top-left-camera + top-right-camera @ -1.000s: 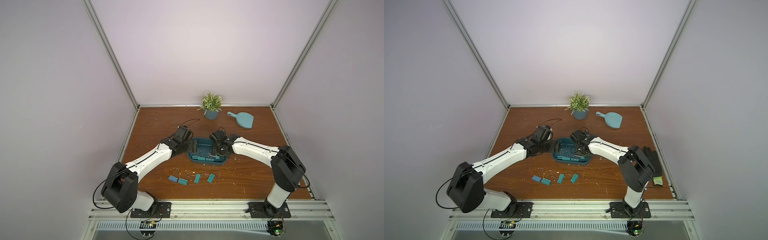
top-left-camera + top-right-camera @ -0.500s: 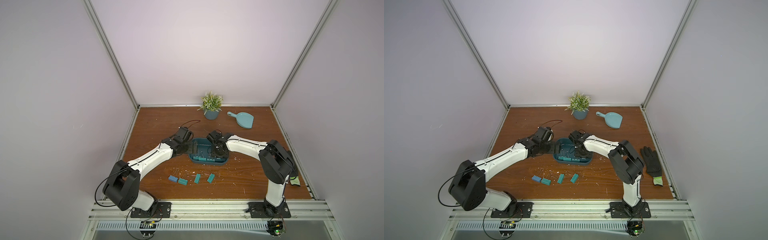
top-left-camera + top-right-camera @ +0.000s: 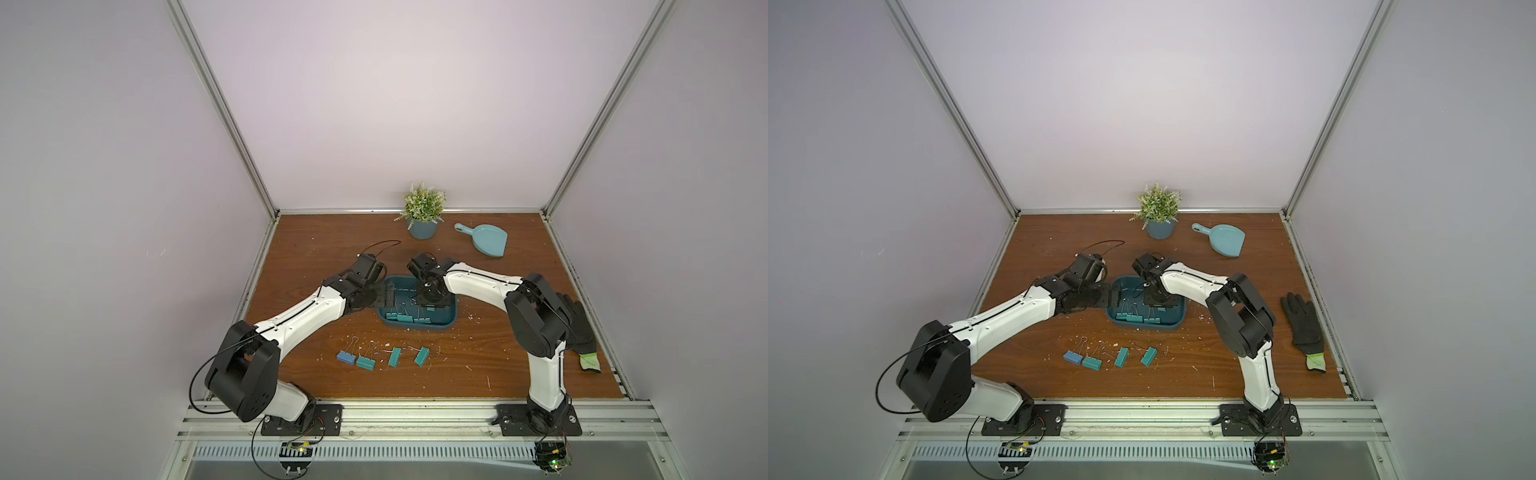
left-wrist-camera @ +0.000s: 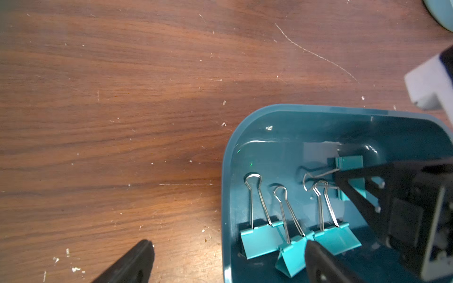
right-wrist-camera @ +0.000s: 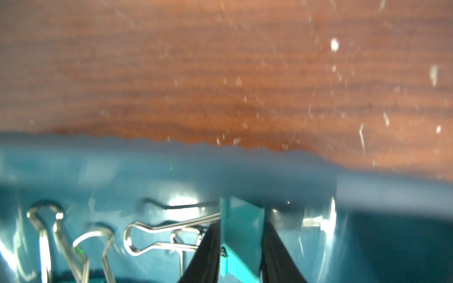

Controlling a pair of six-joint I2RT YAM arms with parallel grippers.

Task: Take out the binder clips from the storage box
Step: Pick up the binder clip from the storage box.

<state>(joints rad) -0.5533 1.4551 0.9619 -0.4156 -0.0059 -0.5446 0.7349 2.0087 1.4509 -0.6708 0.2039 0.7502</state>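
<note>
While the right gripper reaches down into the storage box, its jaws stand narrow, both fingers around one teal clip inside the box. The left gripper gapes wide and empty astride the box's rim, just beside three more binder clips — four clips lie out on the table.

Readable text: none in any view.
Storage box: plain dark teal, no legible label.
Binder clips: plain teal bodies, one blue, no legible marking.
Right wrist view: blurred, nothing decipherable.
</note>
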